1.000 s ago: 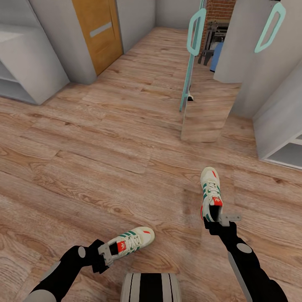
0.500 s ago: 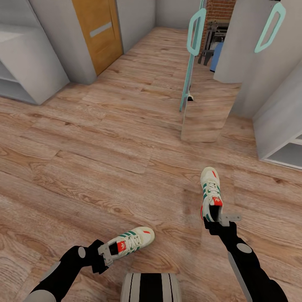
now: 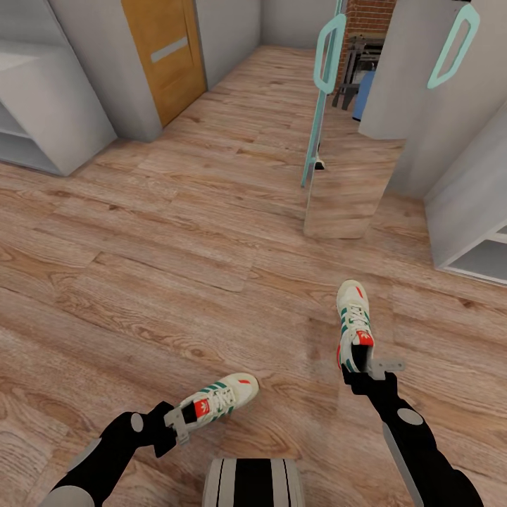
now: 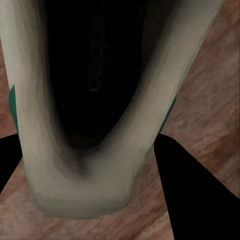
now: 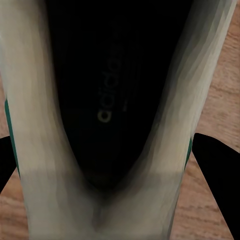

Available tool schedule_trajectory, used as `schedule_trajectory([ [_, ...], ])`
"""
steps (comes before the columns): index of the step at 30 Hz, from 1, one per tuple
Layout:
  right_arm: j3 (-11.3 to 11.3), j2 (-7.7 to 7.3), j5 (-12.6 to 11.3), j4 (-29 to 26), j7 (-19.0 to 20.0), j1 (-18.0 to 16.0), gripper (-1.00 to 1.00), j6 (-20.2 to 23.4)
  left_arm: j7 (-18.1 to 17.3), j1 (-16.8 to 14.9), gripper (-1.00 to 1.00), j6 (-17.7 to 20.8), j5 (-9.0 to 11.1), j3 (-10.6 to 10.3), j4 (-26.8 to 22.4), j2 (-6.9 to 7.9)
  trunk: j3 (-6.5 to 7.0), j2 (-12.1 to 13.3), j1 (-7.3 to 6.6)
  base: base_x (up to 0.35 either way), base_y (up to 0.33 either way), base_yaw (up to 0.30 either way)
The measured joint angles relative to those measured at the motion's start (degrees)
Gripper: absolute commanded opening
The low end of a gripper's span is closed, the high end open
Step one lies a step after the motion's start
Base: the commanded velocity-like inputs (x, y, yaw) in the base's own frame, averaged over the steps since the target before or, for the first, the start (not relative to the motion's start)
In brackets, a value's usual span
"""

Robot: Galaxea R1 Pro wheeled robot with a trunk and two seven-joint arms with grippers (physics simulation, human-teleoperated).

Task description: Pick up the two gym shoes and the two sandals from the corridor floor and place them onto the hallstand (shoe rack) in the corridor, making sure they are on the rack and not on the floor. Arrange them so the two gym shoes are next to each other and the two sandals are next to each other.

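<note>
At the far left stands a pale grey shelf unit (image 3: pixel 42 105), bare as far as I can see, so nothing has reached a rack yet. Both gym shoes are off the wood-plank corridor floor (image 3: pixel 176 239), one in each gripper; I see no sandals from here, so by my reckoning carrying, placing and the whole sandal pair are left.

The left arm comes in low and bent from the lower left corner, its left gripper (image 3: pixel 179 424) clamped on the heel of the left gym shoe (image 3: pixel 220 401), whose toe points away to the right. Up close, the dark fingers (image 4: pixel 190 190) flank that shoe's heel collar.

Further right, the right arm reaches forward almost straight, the right gripper (image 3: pixel 366 372) pinching the heel of the right gym shoe (image 3: pixel 353 320), toe pointing ahead. Beyond it, another grey unit (image 3: pixel 472 232) sits at the right edge.
</note>
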Motion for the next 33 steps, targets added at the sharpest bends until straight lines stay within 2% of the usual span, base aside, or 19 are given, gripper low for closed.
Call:
schedule_trajectory([
  [26, 0.0, -0.03, 0.0, 0.0, 0.0, 0.0, -1.0, 0.0, 0.3, 0.2, -1.0, -0.4, 0.1, 0.2, -0.1, 0.08, 0.0, 0.0, 0.01, 0.0, 0.0, 0.0],
  [33, 0.0, -0.06, 0.1, 0.0, 0.0, 0.0, -1.0, 0.0, 0.3, 0.1, -1.0, -0.4, 0.3, 0.3, -0.1, 0.15, 1.55, 0.1, -0.18, 0.0, 0.0, 0.0],
])
